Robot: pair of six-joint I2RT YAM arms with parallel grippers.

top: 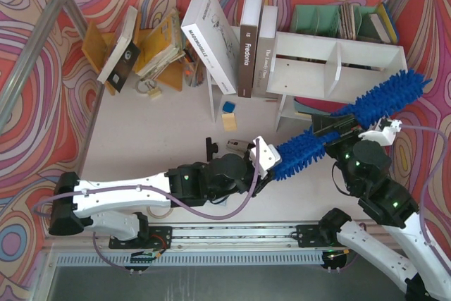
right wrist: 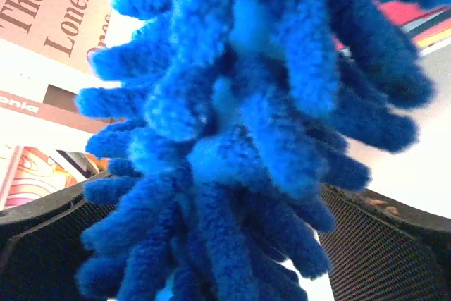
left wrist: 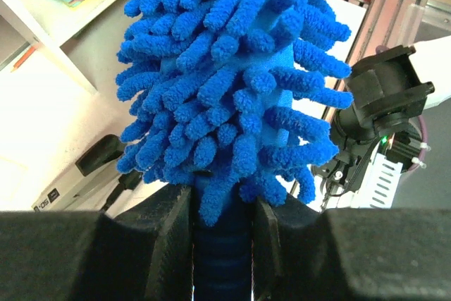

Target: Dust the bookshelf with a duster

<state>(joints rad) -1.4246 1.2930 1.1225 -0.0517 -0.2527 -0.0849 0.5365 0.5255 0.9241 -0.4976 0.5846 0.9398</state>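
Note:
The duster (top: pixel 352 114) has a fluffy royal-blue head that slants from the table's middle up to the right, in front of the white bookshelf (top: pixel 338 51). My left gripper (top: pixel 271 160) is shut on its ribbed blue handle, and the left wrist view shows the handle (left wrist: pixel 222 244) pinched between both fingers, with the head (left wrist: pixel 232 89) rising above. My right gripper (top: pixel 337 135) straddles the middle of the head. In the right wrist view its jaws stand wide at either side of the blue strands (right wrist: pixel 239 139), with the right gripper (right wrist: pixel 211 234) open.
Three books (top: pixel 250 51) lean against the bookshelf's left end. A teal file organizer (top: pixel 338 19) stands behind it and an orange book rack (top: pixel 151 47) holds books at the back left. Small blue and yellow blocks (top: pixel 229 114) lie on the table. Patterned walls enclose the workspace.

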